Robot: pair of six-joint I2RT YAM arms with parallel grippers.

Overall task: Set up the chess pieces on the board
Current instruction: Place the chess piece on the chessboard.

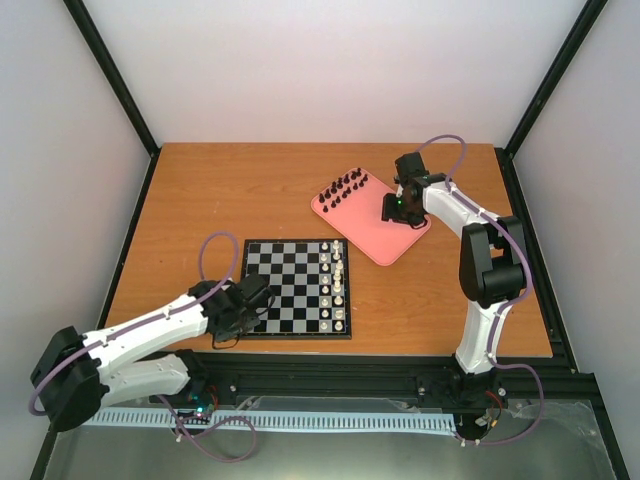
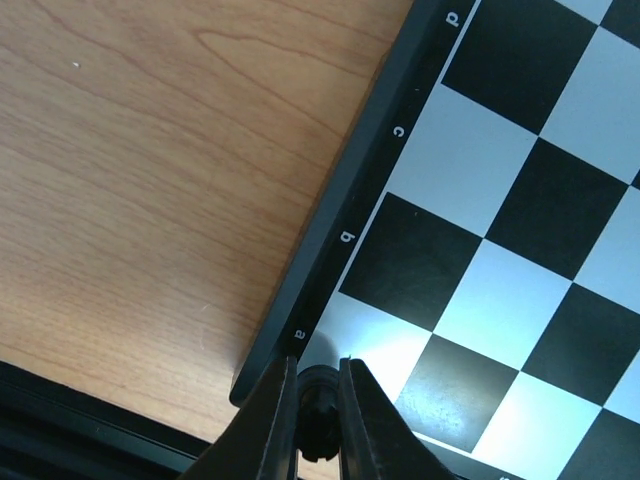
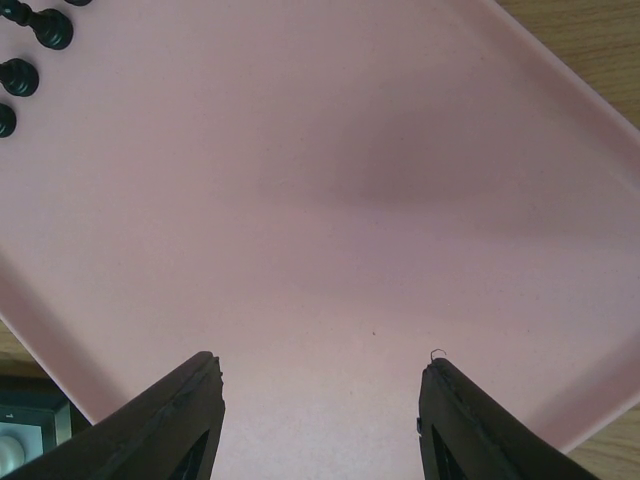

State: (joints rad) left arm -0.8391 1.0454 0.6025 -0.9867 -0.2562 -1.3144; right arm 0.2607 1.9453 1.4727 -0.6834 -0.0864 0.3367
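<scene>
The board [image 1: 290,290] lies near the table's front, with white pieces [image 1: 337,285] in two columns on its right side. My left gripper [image 1: 262,297] hangs over the board's near-left corner, shut on a small black chess piece [image 2: 320,410]. That piece sits just above the light corner square by the letter "a" on the board [image 2: 330,250]. Several black chess pieces [image 1: 343,187] stand on the far end of the pink tray [image 1: 385,240]. My right gripper [image 1: 390,212] hovers open over a bare part of the tray [image 3: 330,200], with a few black pieces [image 3: 45,30] at the upper left.
The wooden table [image 1: 210,190] extends to the left and behind the board. A black frame rail [image 1: 350,365] runs along the front edge, and black posts stand at the back corners.
</scene>
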